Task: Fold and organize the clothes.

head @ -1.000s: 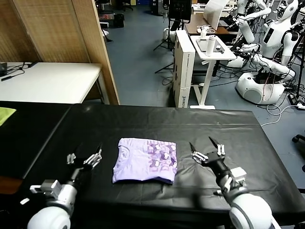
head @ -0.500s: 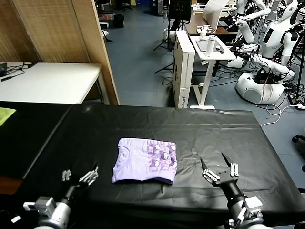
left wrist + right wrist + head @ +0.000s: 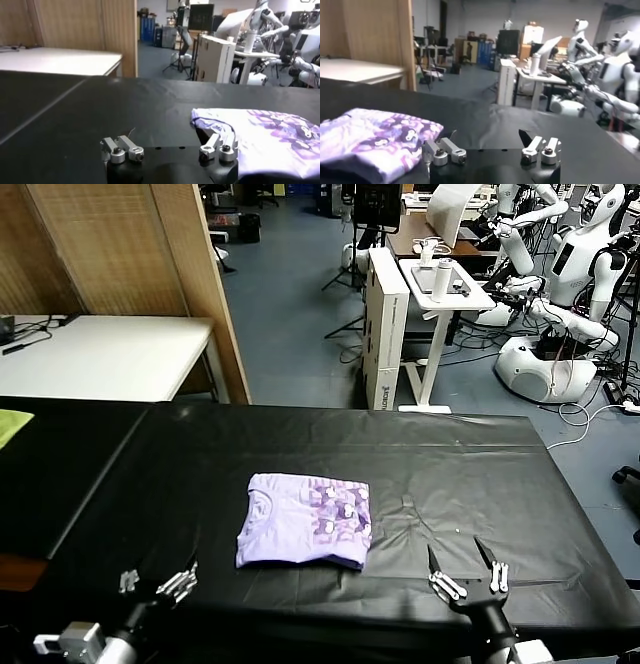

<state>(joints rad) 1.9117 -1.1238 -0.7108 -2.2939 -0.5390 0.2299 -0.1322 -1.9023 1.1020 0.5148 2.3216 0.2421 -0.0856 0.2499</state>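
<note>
Head view, folded T-shirt (image 3: pixel 304 520) between end effectors

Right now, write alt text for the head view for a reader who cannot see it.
A pale lavender T-shirt, folded into a neat rectangle with its purple print showing, lies on a black-covered table. The left gripper and right gripper sit at the table's near edge, fingers open, either side of the shirt and clear of it.
</note>
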